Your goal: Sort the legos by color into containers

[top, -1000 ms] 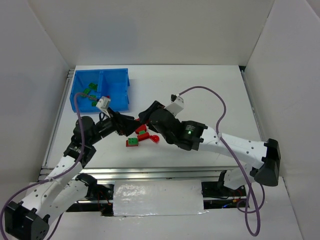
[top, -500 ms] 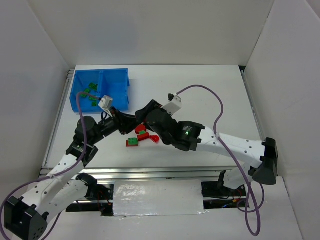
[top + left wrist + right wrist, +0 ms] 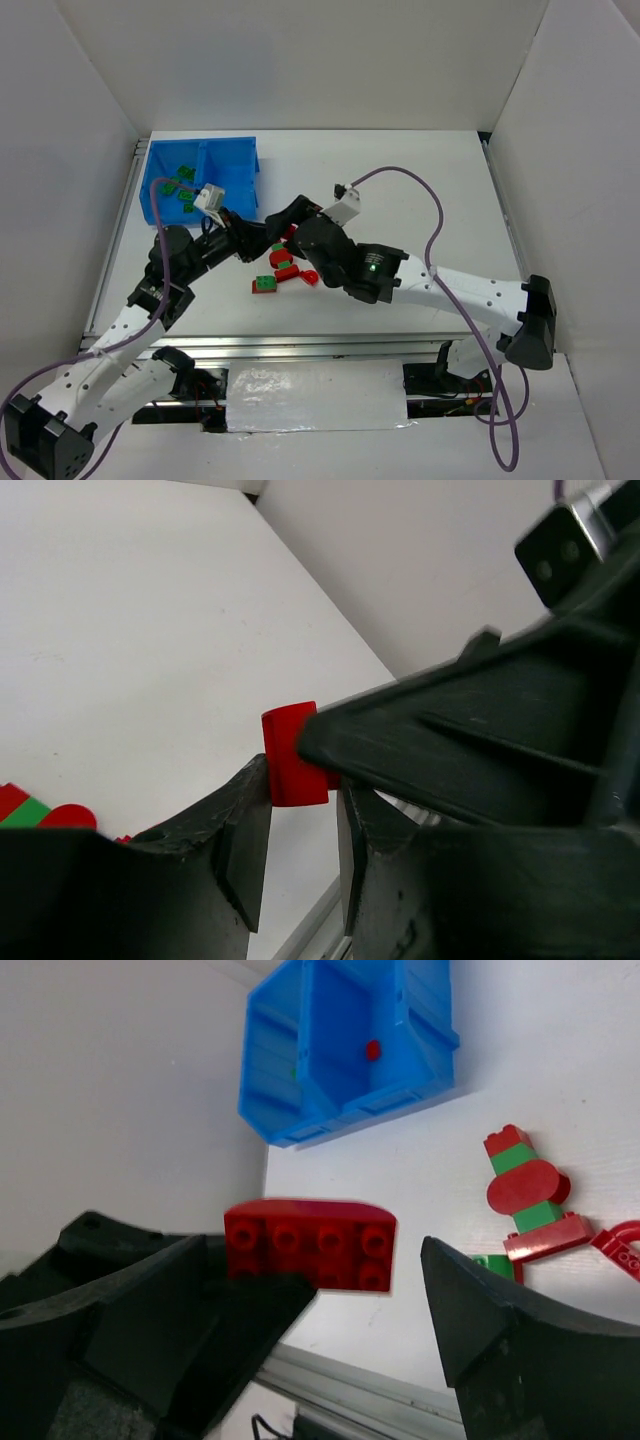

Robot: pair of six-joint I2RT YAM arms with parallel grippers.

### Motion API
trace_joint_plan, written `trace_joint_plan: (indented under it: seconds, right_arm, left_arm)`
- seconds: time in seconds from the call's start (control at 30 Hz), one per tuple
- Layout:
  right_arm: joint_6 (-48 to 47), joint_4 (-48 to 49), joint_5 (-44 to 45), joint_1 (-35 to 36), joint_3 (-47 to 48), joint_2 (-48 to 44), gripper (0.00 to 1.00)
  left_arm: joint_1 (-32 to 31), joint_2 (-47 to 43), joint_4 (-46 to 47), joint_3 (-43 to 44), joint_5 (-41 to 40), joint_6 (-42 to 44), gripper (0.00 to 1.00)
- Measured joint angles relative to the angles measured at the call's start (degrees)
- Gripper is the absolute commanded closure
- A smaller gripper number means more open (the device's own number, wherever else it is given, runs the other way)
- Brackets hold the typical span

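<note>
Left claw point(image 3: 300, 780) clenched on the red brick point(image 3: 293, 748), pinched right at its fingertips. Right claw point(image 3: 315, 1260) is spread wide, one finger touching the brick. Risk: that shallow pinch lets it twist free when the finger drags away, short of the bin point(image 3: 275, 1070) ahead.

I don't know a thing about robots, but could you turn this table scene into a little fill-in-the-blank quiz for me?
1. The small plastic brick pinched by the left tool is ___ in colour.
2. The shallow blue plastic bin is split into ___ compartments.
3. The small plastic bricks in its left compartment, seen from above, are ___.
4. The right tool is ___, not shut.
Missing words: red, two, green, open.
</note>
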Motion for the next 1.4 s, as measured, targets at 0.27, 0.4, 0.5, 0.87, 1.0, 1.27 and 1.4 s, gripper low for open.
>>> trace_joint_plan:
  seconds: [0.27, 0.4, 0.5, 0.87, 1.0, 1.27, 1.4]
  right_arm:
    - [-1.2, 2.3, -1.4, -2.0, -8.7, -10.4, 0.0]
    - [-2.7, 2.0, 0.7, -5.0, -13.4, -19.9, 0.0]
    - [-4.2, 2.1, 1.4, -5.9, -15.1, -24.2, 0.0]
    - [-8.9, -0.1, -0.8, -9.2, -19.4, -26.2, 0.0]
    - [-10.3, 0.4, -2.7, -11.0, -20.1, -25.8, 0.0]
    - [-18.6, 0.6, -13.8, -16.9, -17.0, -8.5, 0.02]
    - [-26.0, -1.6, -20.5, -17.1, -10.6, 7.1, 0.09]
  left_arm:
    - [0.1, 4.9, -9.9, 5.6, -20.3, 0.1, 1.0]
    - [1.8, 14.7, -13.9, 14.2, -33.1, 1.7, 1.0]
    - [6.2, 25.4, -15.3, 23.6, -38.4, 2.7, 1.0]
    - [17.6, 57.2, -23.9, 50.3, -41.2, 1.1, 0.17]
    - [17.7, 60.7, -26.4, 53.4, -40.0, 1.3, 0.12]
    - [18.3, 55.2, -36.8, 52.9, -38.9, -0.4, 0.05]
    - [18.4, 40.6, -42.1, 44.5, -36.0, -1.6, 0.02]
